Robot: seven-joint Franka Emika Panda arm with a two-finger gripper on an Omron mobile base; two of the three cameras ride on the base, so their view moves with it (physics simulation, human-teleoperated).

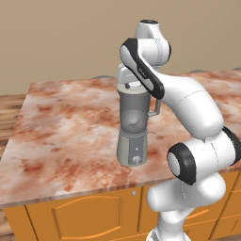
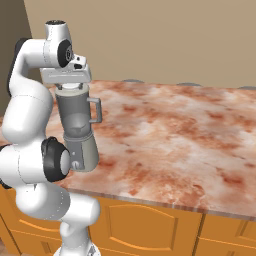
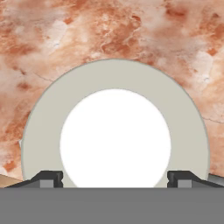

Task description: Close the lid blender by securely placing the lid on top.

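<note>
One lid is sitting on the blender at frame centre, the hand flanking its white centre; whether gripping, I cannot tell. Seating step; next, likely releasing and lifting straight off.

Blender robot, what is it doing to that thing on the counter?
The white robot arm is reaching down over the blender, which stands on the marble counter. Its gripper is right above the round lid, one finger tip at each side of the white centre. The lid seems to be on or just over the jar's mouth; whether it is pressed fully down, the pictures cannot settle.
</note>
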